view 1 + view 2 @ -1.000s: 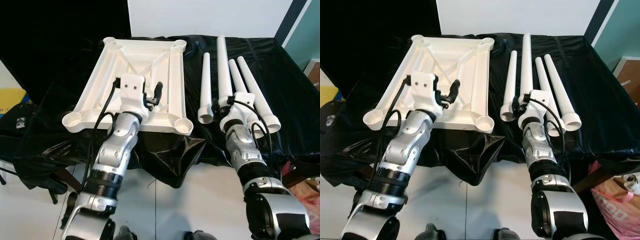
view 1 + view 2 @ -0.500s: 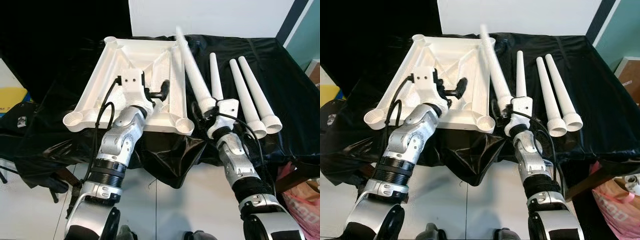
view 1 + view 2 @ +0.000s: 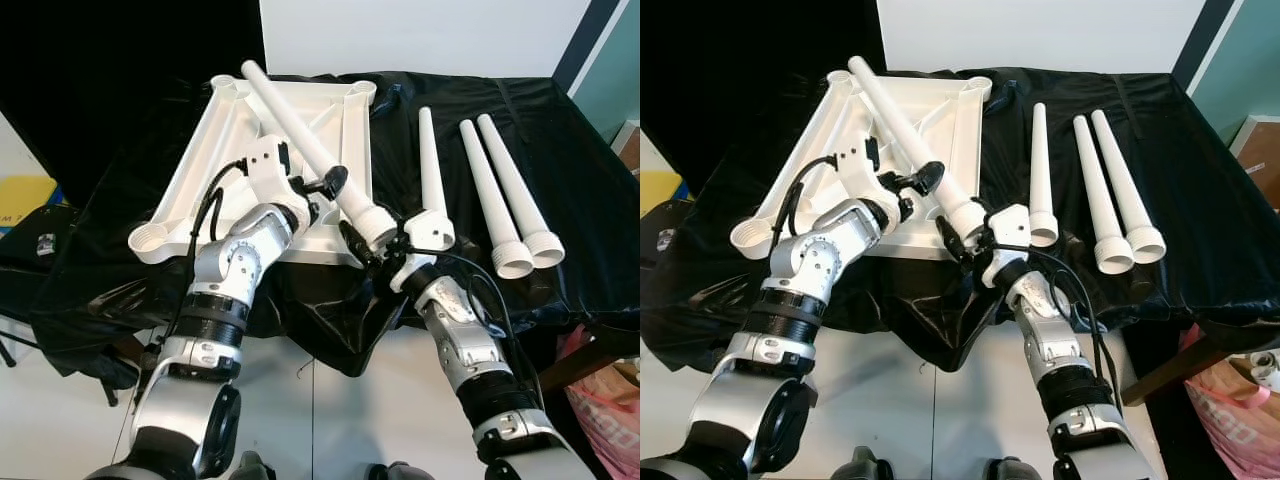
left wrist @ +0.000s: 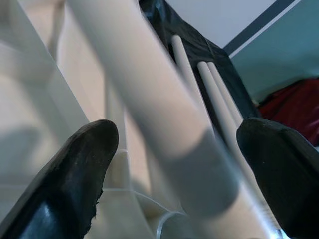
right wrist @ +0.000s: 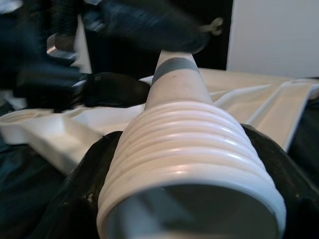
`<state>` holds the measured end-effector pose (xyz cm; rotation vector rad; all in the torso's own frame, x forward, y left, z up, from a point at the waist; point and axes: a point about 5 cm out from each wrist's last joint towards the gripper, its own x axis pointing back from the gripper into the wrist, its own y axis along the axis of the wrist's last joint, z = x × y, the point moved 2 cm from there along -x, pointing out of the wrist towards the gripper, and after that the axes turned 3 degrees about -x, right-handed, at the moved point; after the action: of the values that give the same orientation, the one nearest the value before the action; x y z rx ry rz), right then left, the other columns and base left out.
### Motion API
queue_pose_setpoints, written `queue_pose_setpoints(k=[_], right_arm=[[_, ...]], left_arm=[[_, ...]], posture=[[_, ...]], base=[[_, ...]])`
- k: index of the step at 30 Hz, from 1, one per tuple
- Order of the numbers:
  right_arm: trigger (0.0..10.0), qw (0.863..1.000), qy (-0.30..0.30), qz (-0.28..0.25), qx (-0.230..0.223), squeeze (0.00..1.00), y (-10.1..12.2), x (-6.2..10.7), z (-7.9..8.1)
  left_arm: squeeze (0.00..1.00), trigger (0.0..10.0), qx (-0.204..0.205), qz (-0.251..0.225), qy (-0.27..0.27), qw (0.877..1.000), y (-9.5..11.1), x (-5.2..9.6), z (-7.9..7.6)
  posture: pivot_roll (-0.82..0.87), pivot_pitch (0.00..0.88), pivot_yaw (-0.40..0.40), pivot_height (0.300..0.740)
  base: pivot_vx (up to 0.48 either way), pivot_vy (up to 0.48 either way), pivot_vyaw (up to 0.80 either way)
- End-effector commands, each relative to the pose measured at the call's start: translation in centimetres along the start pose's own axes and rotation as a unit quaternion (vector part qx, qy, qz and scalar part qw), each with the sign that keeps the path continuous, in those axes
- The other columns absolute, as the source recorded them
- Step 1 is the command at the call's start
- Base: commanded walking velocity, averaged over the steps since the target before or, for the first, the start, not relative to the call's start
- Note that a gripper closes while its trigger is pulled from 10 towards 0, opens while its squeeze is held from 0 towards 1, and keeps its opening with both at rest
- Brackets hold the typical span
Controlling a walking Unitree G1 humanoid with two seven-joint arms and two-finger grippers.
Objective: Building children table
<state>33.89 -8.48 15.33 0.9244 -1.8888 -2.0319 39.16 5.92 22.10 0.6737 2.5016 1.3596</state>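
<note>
White plastic parts lie on a desk (image 3: 560, 150) draped in black cloth. The right claw (image 3: 372, 240) is clamped on the ribbed, threaded end of a long white leg (image 3: 300, 135), its two black fingers (image 5: 97, 184) pressed to either side of the threads. From that claw the leg slants up and away across the upturned tabletop (image 3: 225, 160), its thin tip reaching past the far left corner socket. The left claw (image 3: 325, 190) sits just beyond the right one along the leg, its fingers (image 4: 75, 169) spread apart on both sides of the shaft without closing on it. Three more legs (image 3: 500, 195) lie flat to the right of the right claw, the nearest one right beside it, their wide ends near the desk's front edge. Bare cloth lies between the tabletop and those legs.
</note>
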Motion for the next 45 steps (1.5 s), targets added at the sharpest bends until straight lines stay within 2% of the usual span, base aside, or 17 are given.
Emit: queue_pose_setpoints(k=[1, 6, 8, 11, 14, 20, 22, 23, 24, 33, 37, 38, 39, 45], right_arm=[[10.0, 1.000, 0.016, -0.006, -0.004, 0.00, 0.3, -0.1, 0.5], [10.0, 0.998, 0.054, -0.008, -0.009, 0.00, 0.4, 0.3, 1.7], [10.0, 0.998, 0.054, -0.008, -0.009, 0.00, 0.4, 0.3, 1.7], [10.0, 0.998, 0.068, -0.002, -0.009, 0.00, 0.2, 0.6, 2.3], [10.0, 0.997, 0.072, 0.002, -0.010, 0.00, 0.0, 0.7, 2.4], [10.0, 0.996, 0.081, 0.011, -0.019, 0.00, -0.3, 1.1, 3.0], [10.0, 0.996, 0.083, 0.012, -0.020, 0.00, -0.3, 1.1, 3.1], [10.0, 0.996, 0.084, 0.012, -0.020, 0.00, -0.3, 1.1, 3.2], [10.0, 0.996, 0.085, 0.012, -0.021, 0.00, -0.2, 1.1, 3.3], [10.0, 0.996, 0.085, 0.012, -0.029, 0.00, -0.2, 0.9, 3.4], [10.0, 0.995, 0.083, 0.025, -0.049, 0.00, -0.4, 0.8, 3.5], [10.0, 0.995, 0.079, 0.028, -0.055, 0.31, -0.5, 0.8, 3.4], [10.0, 0.994, 0.079, 0.031, -0.062, 1.00, -0.6, 0.8, 3.4], [10.0, 0.994, 0.077, 0.032, -0.067, 1.00, -0.5, 0.8, 3.3]], left_arm=[[0.00, 10.0, 0.017, -0.005, -0.259, 0.966, 0.1, 0.7, -3.7], [0.00, 10.0, 0.055, -0.015, -0.238, 0.970, 1.0, 0.0, -3.1], [0.00, 10.0, 0.055, -0.015, -0.238, 0.970, 1.0, 0.0, -3.1], [0.00, 10.0, 0.038, -0.023, -0.199, 0.979, 2.2, -0.7, -2.0], [0.00, 10.0, 0.043, -0.027, -0.182, 0.982, 2.7, -0.8, -1.4], [0.00, 10.0, 0.042, -0.055, -0.136, 0.988, 5.9, -0.6, 0.8], [0.00, 10.0, 0.040, -0.059, -0.134, 0.988, 6.3, -0.5, 1.0], [0.00, 7.4, 0.044, -0.066, -0.129, 0.988, 6.6, -0.5, 1.1], [0.00, 0.0, 0.053, -0.074, -0.125, 0.988, 6.9, -0.4, 1.3], [0.00, 0.0, 0.051, -0.065, -0.128, 0.988, 6.4, -0.7, 1.2], [0.00, 0.0, 0.052, -0.064, -0.130, 0.988, 6.6, -0.9, 1.0], [0.00, 0.0, 0.052, -0.064, -0.131, 0.988, 6.7, -0.9, 1.0], [0.00, 0.0, 0.052, -0.065, -0.132, 0.988, 6.8, -1.0, 0.9], [0.00, 0.0, 0.041, -0.074, -0.148, 0.985, 7.4, -0.9, 0.0]], posture=[[-0.05, 0.059, 0.018, 0.740], [-0.04, 0.058, 0.019, 0.740], [-0.04, 0.058, 0.019, 0.740], [-0.04, 0.055, 0.025, 0.740], [-0.04, 0.055, 0.028, 0.740], [-0.05, 0.048, 0.036, 0.740], [-0.05, 0.046, 0.037, 0.740], [-0.05, 0.046, 0.037, 0.740], [-0.05, 0.046, 0.037, 0.740], [-0.04, 0.031, 0.036, 0.740], [-0.04, 0.025, 0.036, 0.740], [-0.04, 0.024, 0.036, 0.740], [-0.04, 0.022, 0.036, 0.740], [-0.04, 0.020, 0.035, 0.740]], base=[[0.000, 0.000, 0.00], [0.000, 0.000, 0.00], [0.000, 0.000, 0.00], [0.000, 0.000, 0.00], [0.000, 0.000, 0.00], [0.000, 0.000, 0.00], [0.000, 0.000, 0.00], [0.000, 0.000, 0.00], [0.000, 0.000, 0.00], [0.000, 0.000, 0.00], [0.000, 0.000, 0.00], [0.000, 0.000, 0.00], [0.000, 0.000, 0.00], [0.000, 0.000, 0.00]])
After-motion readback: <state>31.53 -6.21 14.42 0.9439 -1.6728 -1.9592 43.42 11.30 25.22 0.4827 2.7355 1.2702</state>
